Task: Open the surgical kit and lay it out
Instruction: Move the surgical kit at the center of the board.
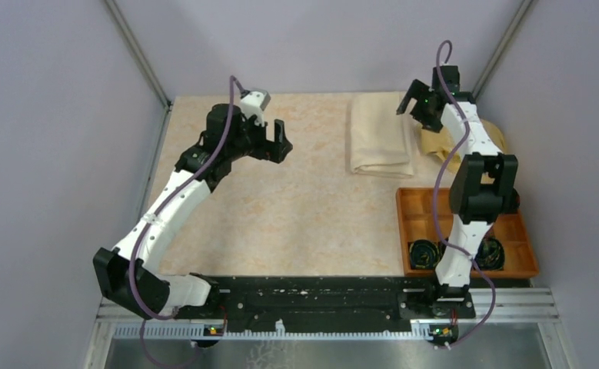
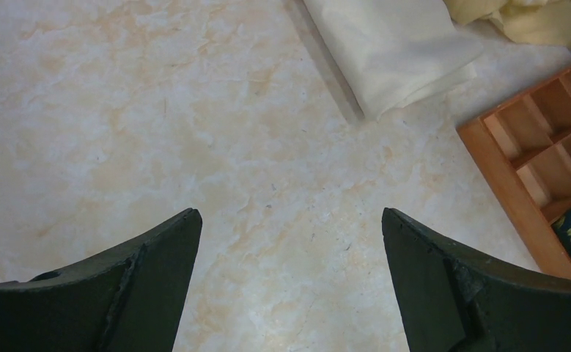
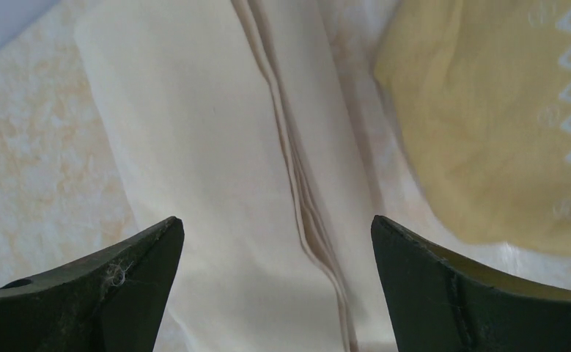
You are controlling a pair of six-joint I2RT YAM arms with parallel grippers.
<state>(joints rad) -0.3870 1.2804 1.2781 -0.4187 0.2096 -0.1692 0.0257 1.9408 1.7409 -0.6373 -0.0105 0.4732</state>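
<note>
- Status: surgical kit (image 1: 381, 134) lies as a folded cream cloth bundle on the bench (image 1: 296, 215), far side, right of centre. Wrap not yet opened. Tray, scissors and tweezers not visible (presumably inside the folds; cannot confirm).
- Neighbours: mustard cloth (image 1: 433, 146) just beside the bundle on its right. Orange box (image 1: 400, 231) sits nearer than both, with black coils (image 1: 423, 254) in its near compartments.
- Right hand (image 1: 413, 104): fingers apart, nothing held, hovering over the far right part of the bundle. Its wrist view shows stacked fold edges running between the fingers, with the mustard cloth off to one side.
- Left hand (image 1: 281, 142): fingers apart, nothing held, above bare bench left of the bundle and well apart from it, facing toward it.
- Step in hand (judgement): approach before the first unfold; task at its very start.
- Next move calls for the right hand to come down on the free edge of the top layer only. It should pinch that edge without catching lower layers or the mustard cloth, then draw it outward. Left hand is probably needed for the opposite flap, or to pin the bundle.
- Risk: gripping several layers would drag the whole bundle (and whatever sits inside) rather than open it.
</note>
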